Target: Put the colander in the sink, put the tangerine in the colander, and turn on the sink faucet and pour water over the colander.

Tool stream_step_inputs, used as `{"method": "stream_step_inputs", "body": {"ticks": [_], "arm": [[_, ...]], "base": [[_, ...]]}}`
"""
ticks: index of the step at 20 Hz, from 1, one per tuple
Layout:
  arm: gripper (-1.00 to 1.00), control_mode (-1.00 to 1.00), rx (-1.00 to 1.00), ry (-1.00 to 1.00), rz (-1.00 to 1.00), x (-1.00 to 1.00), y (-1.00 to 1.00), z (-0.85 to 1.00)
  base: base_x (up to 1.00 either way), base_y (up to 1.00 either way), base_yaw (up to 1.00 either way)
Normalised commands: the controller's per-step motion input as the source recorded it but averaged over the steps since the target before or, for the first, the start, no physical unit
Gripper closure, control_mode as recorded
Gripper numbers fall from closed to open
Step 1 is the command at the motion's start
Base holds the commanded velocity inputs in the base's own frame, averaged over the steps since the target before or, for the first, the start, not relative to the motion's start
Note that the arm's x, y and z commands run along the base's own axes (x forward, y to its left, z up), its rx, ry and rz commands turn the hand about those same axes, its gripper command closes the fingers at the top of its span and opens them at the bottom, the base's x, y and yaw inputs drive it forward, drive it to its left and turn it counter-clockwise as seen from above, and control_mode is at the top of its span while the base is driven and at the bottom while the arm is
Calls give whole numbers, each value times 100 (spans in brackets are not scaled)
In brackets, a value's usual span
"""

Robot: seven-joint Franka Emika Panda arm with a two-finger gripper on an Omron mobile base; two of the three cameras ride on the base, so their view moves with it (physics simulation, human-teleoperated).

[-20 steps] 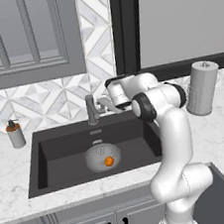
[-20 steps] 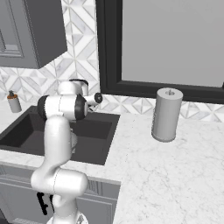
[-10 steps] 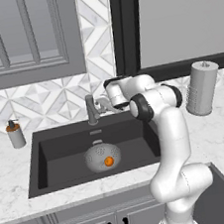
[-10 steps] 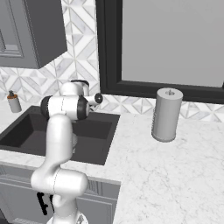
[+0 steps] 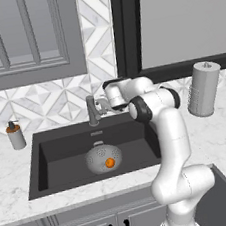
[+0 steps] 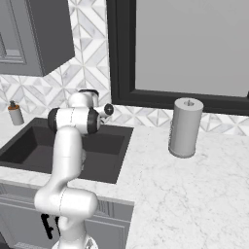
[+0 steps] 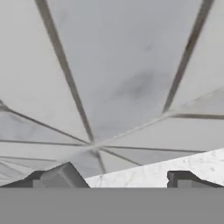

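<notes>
the gripper (image 7: 118,179) has its jaws spread wide and empty, facing the tiled backsplash (image 7: 127,78), up at the sink faucet (image 5: 93,110) in the middle of the left base view. just below centre there, the colander (image 5: 102,158) sits in the sink (image 5: 54,150) with the tangerine (image 5: 110,162) inside. the faucet looks rigid, smooth metal, likely slippery; a push against its lever probably serves better than a pinch.
</notes>
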Motion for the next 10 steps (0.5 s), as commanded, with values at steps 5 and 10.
{"method": "stream_step_inputs", "body": {"ticks": [5, 10], "arm": [[100, -100, 0, 2, -13, 8, -1, -23], [100, -100, 0, 3, -16, 0, -28, -16]], "base": [[0, 0, 0], [0, 0, 0]]}}
